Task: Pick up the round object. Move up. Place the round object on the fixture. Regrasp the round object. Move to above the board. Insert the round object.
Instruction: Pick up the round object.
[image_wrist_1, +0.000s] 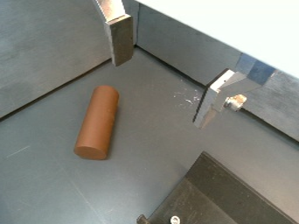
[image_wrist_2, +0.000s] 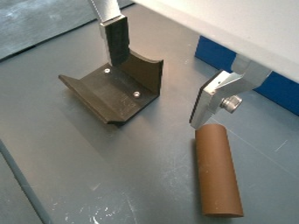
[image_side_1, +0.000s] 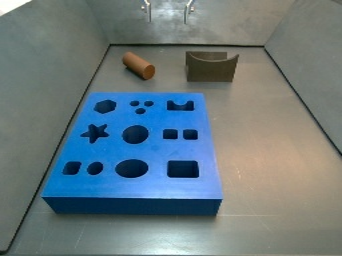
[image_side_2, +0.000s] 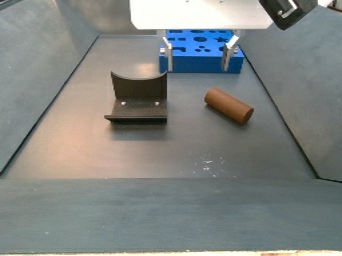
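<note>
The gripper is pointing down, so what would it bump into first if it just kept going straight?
Probably just the bare grey floor. The open gripper hangs above the gap between the round object and the fixture, touching neither, though depth is hard to judge.

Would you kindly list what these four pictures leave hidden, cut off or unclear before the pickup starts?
- Gripper, high at the far end in a side view: cut by the picture's edge, only the fingers' tips show.
- Fixture in a wrist view: cropped at the corner, notch unseen.
- Board in a side view: its far part is hidden behind the gripper body.
- Round object: its far end faces away in that side view.
</note>
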